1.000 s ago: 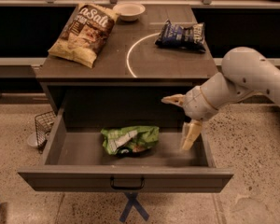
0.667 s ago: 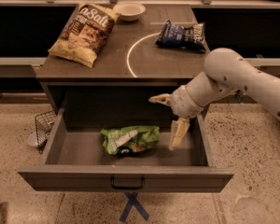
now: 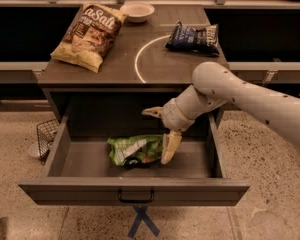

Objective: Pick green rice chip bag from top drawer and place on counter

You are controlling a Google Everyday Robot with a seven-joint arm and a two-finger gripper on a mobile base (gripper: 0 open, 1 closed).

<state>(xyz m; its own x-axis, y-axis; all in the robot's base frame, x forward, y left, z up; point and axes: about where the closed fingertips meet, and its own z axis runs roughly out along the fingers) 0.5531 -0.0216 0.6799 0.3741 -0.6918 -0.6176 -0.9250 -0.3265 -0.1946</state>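
Observation:
The green rice chip bag (image 3: 134,150) lies flat in the middle of the open top drawer (image 3: 135,190), which has a small black handle (image 3: 136,198). My gripper (image 3: 155,136) hangs inside the drawer at the bag's right end, open wide. Its lower finger (image 3: 170,147) points down and overlaps the bag's right edge. Its upper finger (image 3: 152,112) points left above the bag. The counter (image 3: 115,64) with its white arc (image 3: 138,63) is just above the drawer.
A large tan chip bag (image 3: 87,34), a dark blue bag (image 3: 192,38) and a white bowl (image 3: 137,11) sit on the counter. A wire basket (image 3: 44,134) stands on the floor left of the drawer. A blue tape cross (image 3: 142,221) marks the floor in front.
My arm has moved left across the drawer, bringing the open gripper from the right side up against the bag's right end. The bag has not moved.

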